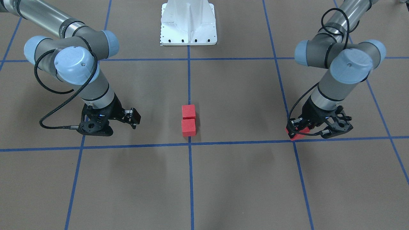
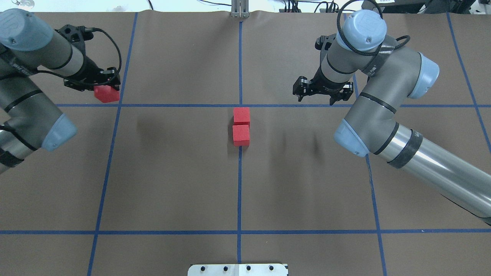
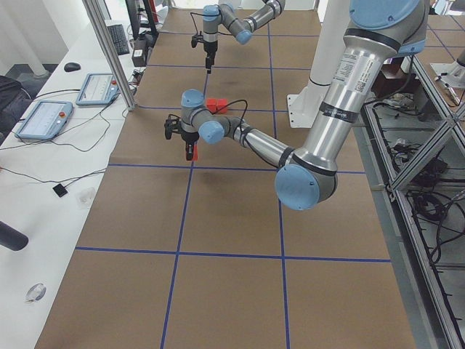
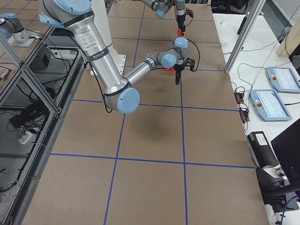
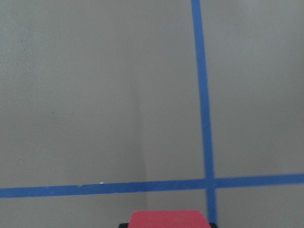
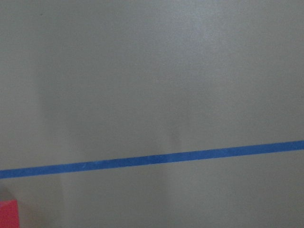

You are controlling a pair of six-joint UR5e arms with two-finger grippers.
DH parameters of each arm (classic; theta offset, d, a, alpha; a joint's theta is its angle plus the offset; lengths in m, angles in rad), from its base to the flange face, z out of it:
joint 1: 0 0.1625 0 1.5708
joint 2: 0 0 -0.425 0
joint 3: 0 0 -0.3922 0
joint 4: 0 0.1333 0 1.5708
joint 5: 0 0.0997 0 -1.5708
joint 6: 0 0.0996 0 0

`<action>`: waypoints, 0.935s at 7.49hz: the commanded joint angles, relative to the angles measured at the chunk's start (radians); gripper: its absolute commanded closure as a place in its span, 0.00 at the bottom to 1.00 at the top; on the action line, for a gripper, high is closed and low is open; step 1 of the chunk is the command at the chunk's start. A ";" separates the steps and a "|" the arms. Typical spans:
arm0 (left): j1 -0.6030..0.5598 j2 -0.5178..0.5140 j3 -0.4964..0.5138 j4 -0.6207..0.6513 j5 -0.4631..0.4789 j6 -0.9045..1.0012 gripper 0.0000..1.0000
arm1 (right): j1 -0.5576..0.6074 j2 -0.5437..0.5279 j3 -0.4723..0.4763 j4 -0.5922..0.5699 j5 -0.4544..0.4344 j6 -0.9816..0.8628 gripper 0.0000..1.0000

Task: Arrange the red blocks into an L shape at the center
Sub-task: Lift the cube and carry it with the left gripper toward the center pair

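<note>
Red blocks: two (image 2: pixel 241 125) lie touching end to end on the worktop (image 2: pixel 172 172), just beside the center (image 2: pixel 240 105); the left hand (image 2: pixel 103 86) grips the third block (image 2: pixel 106 94). Right hand (image 2: pixel 322 94) hangs open.

Three plain matte red blocks (image 2: pixel 241 135) (image 2: pixel 241 115) (image 2: pixel 107 94) on a brown table (image 2: pixel 172 172) gridded with blue tape lines (image 2: pixel 239 191); grey arms (image 2: pixel 383 111) with pale blue caps, black grippers (image 2: pixel 322 92), a white base (image 1: pixel 188 24)
</note>
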 commanded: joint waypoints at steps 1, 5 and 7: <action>0.080 -0.207 0.146 0.019 0.057 -0.482 1.00 | 0.052 -0.081 0.036 0.001 0.008 -0.101 0.01; 0.210 -0.399 0.198 0.323 0.189 -0.903 1.00 | 0.139 -0.208 0.060 0.001 0.055 -0.382 0.01; 0.238 -0.412 0.237 0.336 0.185 -1.048 1.00 | 0.229 -0.289 0.100 0.001 0.154 -0.559 0.01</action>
